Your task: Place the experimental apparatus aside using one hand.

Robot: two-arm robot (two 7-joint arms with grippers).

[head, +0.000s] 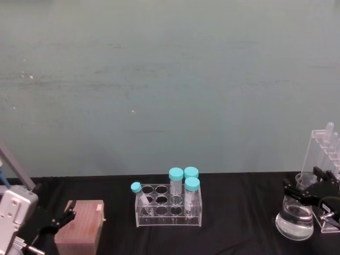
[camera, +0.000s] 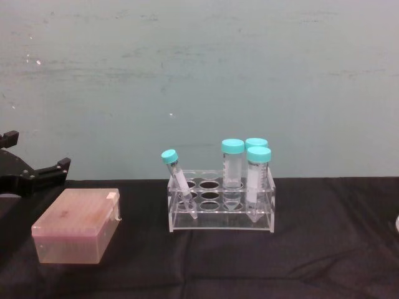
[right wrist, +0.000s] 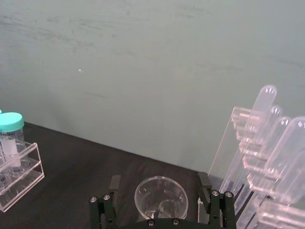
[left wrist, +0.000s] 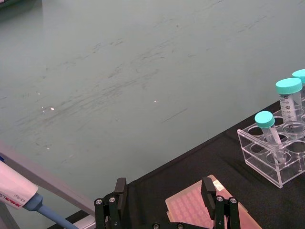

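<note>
Right end effector point(right wrist: 162, 210), fingers spread, straddles clear conical glass flask point(head: 295, 218) mouth; grasp step pending: pinch, lift aside.

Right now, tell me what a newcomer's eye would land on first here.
The clear rack with four teal-capped tubes stands out at the middle of the black table, one slim tube leaning. At the table's right end, the right gripper sits open at the glass flask, next to the tall acrylic tube rack. At the left, the left gripper hangs open beside a pink box.
</note>
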